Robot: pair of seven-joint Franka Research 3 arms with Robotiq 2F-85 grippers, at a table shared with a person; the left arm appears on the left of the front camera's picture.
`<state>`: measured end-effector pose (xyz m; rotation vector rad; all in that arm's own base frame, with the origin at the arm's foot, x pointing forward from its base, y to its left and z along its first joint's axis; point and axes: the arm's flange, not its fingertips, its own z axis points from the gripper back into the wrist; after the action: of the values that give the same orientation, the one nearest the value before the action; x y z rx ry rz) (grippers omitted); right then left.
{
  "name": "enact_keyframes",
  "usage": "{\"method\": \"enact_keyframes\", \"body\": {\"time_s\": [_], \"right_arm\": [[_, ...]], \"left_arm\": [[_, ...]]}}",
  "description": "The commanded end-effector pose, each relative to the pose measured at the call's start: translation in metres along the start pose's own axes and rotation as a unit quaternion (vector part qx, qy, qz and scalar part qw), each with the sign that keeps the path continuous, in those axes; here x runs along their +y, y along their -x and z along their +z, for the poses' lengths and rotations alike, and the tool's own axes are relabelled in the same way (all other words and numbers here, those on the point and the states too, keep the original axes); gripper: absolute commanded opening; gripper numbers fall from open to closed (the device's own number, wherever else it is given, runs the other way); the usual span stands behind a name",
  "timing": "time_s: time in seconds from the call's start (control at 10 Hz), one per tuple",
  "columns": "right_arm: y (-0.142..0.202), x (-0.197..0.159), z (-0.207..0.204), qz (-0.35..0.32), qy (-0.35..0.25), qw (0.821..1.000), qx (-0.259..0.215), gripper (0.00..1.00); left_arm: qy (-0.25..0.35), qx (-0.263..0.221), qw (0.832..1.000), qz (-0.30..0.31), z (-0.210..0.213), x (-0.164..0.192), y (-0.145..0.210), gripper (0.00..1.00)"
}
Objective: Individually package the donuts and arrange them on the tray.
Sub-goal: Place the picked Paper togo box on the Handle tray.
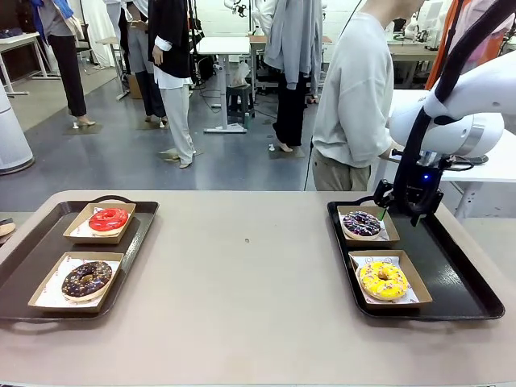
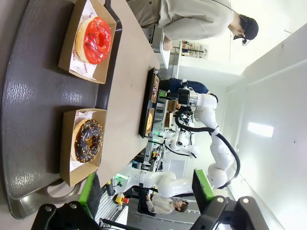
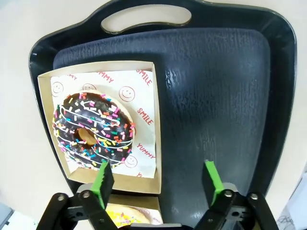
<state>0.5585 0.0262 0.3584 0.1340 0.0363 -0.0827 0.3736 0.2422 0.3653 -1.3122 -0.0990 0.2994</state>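
All four donuts boxed, on trays. Red glossy ring donut (image 1: 108, 218) and chocolate sprinkled donut (image 1: 86, 278) in brown card boxes on dark tray (image 1: 20, 270) at 9 o'clock of worktop (image 1: 242, 298). Purple sprinkled donut (image 1: 361, 223) and yellow donut (image 1: 382, 279) boxed on black tray (image 1: 455, 278) at 3 o'clock. Right claw (image 1: 407, 211) spread, empty, just beside purple donut's box. Left claw (image 2: 146, 196) spread, empty. Judged: task near done.

The place is a robotics laboratory set in a large open hall. A beige work table (image 1: 242, 282) stands in the foreground, and a white robot arm (image 1: 459, 121) reaches over it. Behind it lies a smooth grey floor (image 1: 105, 161) with white desks on thin metal legs (image 1: 222, 48). Several mannequins stand among the desks, and one person in a light grey sweatshirt (image 1: 355, 89) stands at the table's far side.
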Motion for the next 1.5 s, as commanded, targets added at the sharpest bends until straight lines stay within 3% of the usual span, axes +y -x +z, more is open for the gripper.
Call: {"method": "enact_keyframes", "body": {"time_s": [0.0,0.3,0.6,1.0,1.1,1.4], "right_arm": [[0.011,-0.005,0.003,0.004,-0.015,1.000,0.004,1.00],[0.034,-0.003,0.009,0.013,0.004,1.000,0.003,1.00],[0.087,-0.003,0.029,0.003,0.031,0.999,-0.011,1.00],[0.147,-0.005,0.029,0.008,0.022,0.999,-0.046,1.00],[0.120,-0.005,0.035,0.020,0.022,0.999,-0.018,1.00],[0.120,-0.005,0.035,0.020,0.022,0.999,-0.018,1.00]], "left_arm": [[0.003,-0.002,1.000,-0.001,0.000,-0.001,0.004,1.00],[0.003,-0.002,1.000,-0.001,0.000,-0.001,0.004,1.00],[0.003,-0.002,1.000,-0.001,0.000,-0.001,0.004,1.00],[0.003,-0.002,1.000,-0.001,0.000,-0.001,0.004,1.00],[0.003,-0.002,1.000,-0.001,0.000,-0.001,0.004,1.00],[0.003,-0.002,1.000,-0.001,0.000,-0.001,0.004,1.00]]}}
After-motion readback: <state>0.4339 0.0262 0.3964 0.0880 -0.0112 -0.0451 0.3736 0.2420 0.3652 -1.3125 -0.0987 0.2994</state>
